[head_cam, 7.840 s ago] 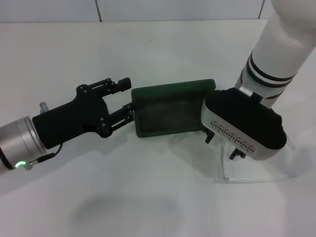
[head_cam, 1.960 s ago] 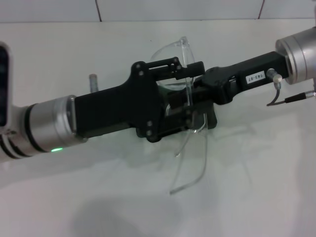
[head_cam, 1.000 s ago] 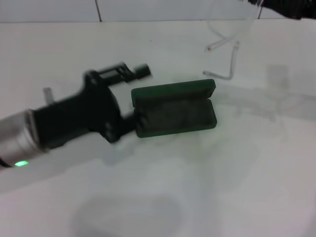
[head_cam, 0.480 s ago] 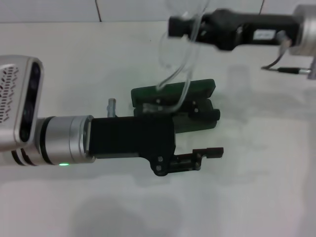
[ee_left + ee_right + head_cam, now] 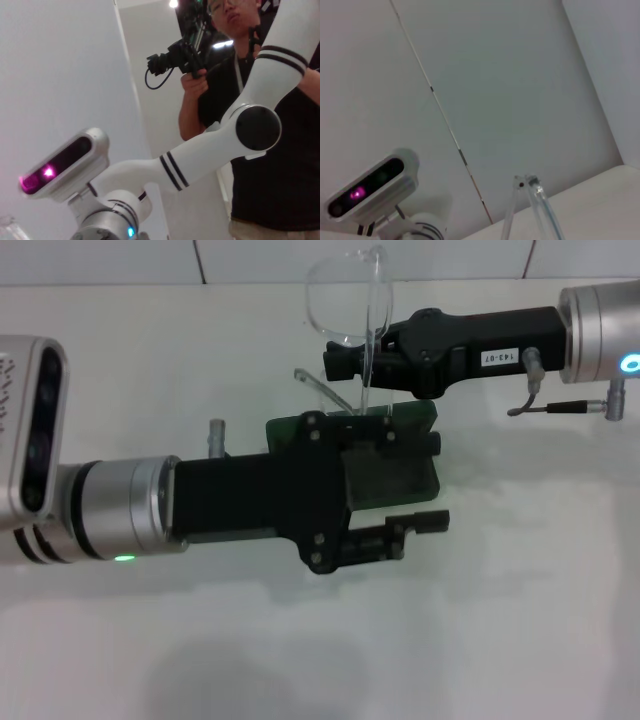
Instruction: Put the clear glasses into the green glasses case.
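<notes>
At frame centre, the left gripper [image 5: 418, 485] overlaps the green glasses case [image 5: 405, 472] from the left. Above it, the right gripper [image 5: 340, 362] reaches in from the right, with the clear glasses [image 5: 345, 305] at its tip.

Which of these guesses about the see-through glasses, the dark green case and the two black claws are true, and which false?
1. The clear frameless glasses are already inside the case. False: the right gripper holds them in the air above it.
2. The dark green hinged glasses case lies open on the white table. True.
3. The left gripper is open. True; it is high above the case.
4. The left gripper grips the glasses. False: only the right one does.
</notes>
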`<state>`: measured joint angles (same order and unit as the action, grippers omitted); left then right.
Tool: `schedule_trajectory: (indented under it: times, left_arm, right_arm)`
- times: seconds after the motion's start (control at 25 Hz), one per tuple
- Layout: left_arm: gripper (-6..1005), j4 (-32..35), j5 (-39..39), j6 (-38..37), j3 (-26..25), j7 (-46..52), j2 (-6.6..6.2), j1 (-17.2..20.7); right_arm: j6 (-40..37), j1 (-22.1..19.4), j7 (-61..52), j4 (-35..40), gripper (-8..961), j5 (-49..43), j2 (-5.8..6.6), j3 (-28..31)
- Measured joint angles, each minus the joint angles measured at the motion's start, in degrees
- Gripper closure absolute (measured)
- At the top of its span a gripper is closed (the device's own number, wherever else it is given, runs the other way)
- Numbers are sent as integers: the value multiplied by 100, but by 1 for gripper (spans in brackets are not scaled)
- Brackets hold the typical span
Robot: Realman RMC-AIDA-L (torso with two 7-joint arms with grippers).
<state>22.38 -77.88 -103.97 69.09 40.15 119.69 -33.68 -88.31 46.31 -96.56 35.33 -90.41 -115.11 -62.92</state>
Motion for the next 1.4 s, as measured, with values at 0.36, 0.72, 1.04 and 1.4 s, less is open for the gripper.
schedule_trajectory:
  times: [0.36, 0.72, 1.04, 1.4]
  left_arm:
    - [467, 12, 97, 243, -1, 2, -3, -34]
    - [467, 17, 94, 314, 2, -1, -8, -102]
    - [468, 26, 107, 383, 4, 12, -6, -142]
    - [467, 32, 233, 395, -12, 131, -26, -133]
  right_arm:
    - [-138, 138, 118, 81, 830, -375, -9, -87]
    - [-255, 165, 117, 264, 830, -587, -4, -168]
    - [-215, 153, 243, 320, 830, -597, 34, -182]
    - [-185, 133, 358, 334, 830, -845, 35, -163]
